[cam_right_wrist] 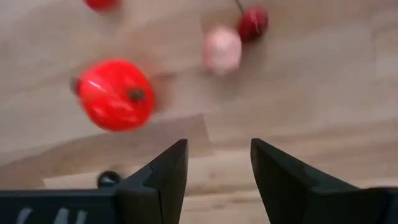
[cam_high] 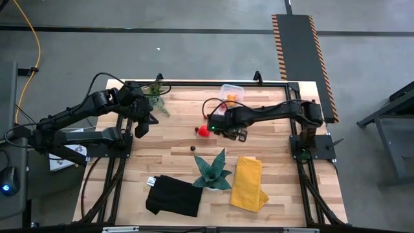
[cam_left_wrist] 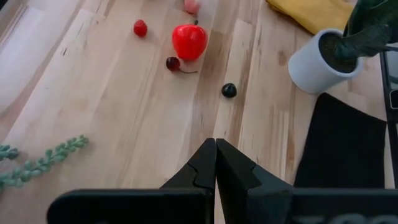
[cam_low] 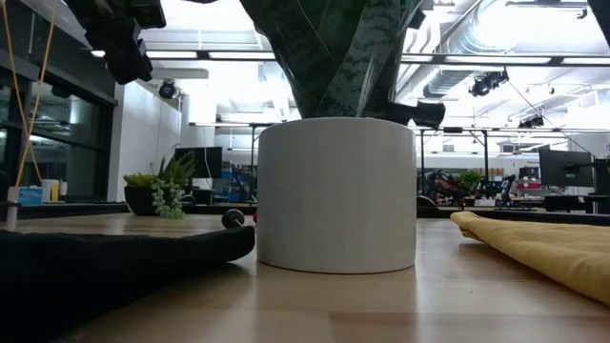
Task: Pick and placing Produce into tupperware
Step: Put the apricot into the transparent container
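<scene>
We note right hand (cam_right_wrist: 214, 165) spread, empty, just above wooden surface (cam_high: 174, 139); round red toy tomato (cam_right_wrist: 115, 94) just ahead, off to one side. Left hand (cam_left_wrist: 216, 163) pressed together, farther off. Clear plastic tub (cam_high: 231, 90) beyond.

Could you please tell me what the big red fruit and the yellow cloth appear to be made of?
The red fruit looks like glossy moulded plastic: bright highlights on a smooth skin. The yellow cloth seems a soft matte fabric, folded, with creases; its exact fibre is unclear.

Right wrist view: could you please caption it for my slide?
Open right end effector hovers above red toy tomato, pink piece and cherry.
</scene>
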Controlling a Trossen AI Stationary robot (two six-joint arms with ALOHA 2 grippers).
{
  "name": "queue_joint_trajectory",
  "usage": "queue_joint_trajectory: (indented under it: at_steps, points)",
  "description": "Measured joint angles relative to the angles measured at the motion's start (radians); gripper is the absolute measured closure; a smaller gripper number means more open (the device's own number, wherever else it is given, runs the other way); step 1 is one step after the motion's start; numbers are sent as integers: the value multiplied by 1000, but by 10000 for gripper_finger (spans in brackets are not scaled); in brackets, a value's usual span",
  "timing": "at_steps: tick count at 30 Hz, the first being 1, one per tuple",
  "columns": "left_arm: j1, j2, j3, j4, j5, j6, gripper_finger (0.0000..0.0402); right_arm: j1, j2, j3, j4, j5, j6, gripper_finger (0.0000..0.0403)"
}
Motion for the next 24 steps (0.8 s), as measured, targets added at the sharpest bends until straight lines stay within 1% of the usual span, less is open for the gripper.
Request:
queue_joint_trajectory:
  at_steps: [1, 3, 6, 8, 12, 15, 24]
  points:
    - [0, 0, 0, -2, 0, 0, 401, 0, 12, 0, 10, -17, 2, 233]
    - [0, 0, 0, -7, 1, 0, 401, -2, 25, -1, 35, -12, 15, 225]
    - [0, 0, 0, -7, 0, 10, 401, -3, 26, 0, 89, 66, 53, 207]
    - [0, 0, 0, -7, 0, 30, 401, -10, 26, 0, 92, 87, 57, 193]
    - [0, 0, 0, -6, -10, 53, 401, -27, 26, 0, 60, 74, 75, 161]
    - [0, 0, 0, -6, -11, 53, 401, -39, 26, 0, 32, 68, 127, 145]
    - [0, 0, 0, -6, -12, 55, 401, -68, 39, 0, 53, 30, 213, 141]
